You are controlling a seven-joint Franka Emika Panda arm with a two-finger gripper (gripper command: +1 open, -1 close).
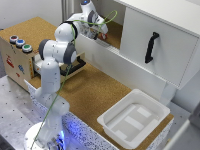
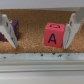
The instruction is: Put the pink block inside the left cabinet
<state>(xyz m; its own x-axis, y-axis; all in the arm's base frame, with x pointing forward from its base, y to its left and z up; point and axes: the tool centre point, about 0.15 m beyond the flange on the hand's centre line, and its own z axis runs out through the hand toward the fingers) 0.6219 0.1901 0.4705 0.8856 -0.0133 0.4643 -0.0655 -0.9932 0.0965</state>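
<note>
Exterior view: the hand [image 1: 101, 31] reaches into the open white cabinet [image 1: 114, 31], low over its cork floor; the block is hidden there.

Wrist view: the pink block [image 2: 53, 35] rests on cork between the parted, released fingers [image 2: 73, 27], nearer one of them.

Both views are evenly, brightly lit yet soft and low-resolution; a blue glow shows at the white robot arm's base [image 1: 59, 134], shadows faint
</note>
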